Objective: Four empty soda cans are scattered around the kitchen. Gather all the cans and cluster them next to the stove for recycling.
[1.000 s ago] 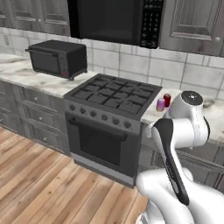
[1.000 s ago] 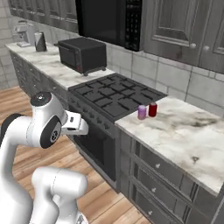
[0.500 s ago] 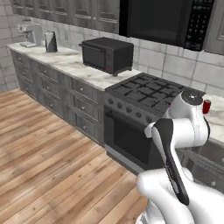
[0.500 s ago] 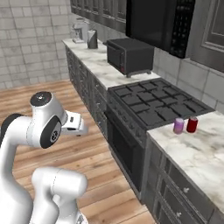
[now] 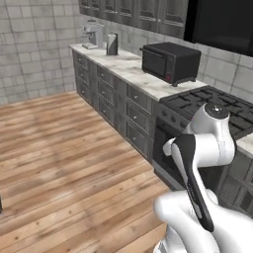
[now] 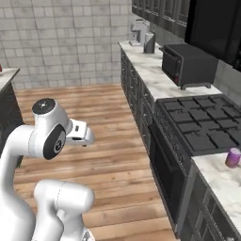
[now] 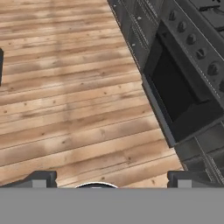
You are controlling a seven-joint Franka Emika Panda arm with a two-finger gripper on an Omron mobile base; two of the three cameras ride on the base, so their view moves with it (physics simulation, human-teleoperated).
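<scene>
The stove (image 6: 202, 123) is a black gas range at the right, also in the left base view (image 5: 197, 103). Its oven door and knobs (image 7: 188, 74) fill the right of the hand view. One purple soda can (image 6: 232, 157) stands on the marble counter just right of the stove. At the left edge, a sliver of something red (image 6: 0, 68) sits on a dark island; I cannot tell what it is. My gripper (image 7: 111, 179) hangs over the wood floor in front of the oven, open, with nothing between its fingertips (image 7: 41, 178). Its hand (image 6: 81, 134) juts from the folded arm.
A black toaster oven (image 5: 170, 62) stands on the counter left of the stove, with a coffee machine (image 5: 93, 35) and a steel kettle (image 5: 112, 44) farther along. A black microwave (image 5: 222, 24) hangs above the range. Wood floor (image 5: 74, 148) spreads wide to the left.
The base has swung left, so the whole scene slid right in both base views. The red can beside the purple one has left the frame. The arm's pose and the open gripper are unchanged.
</scene>
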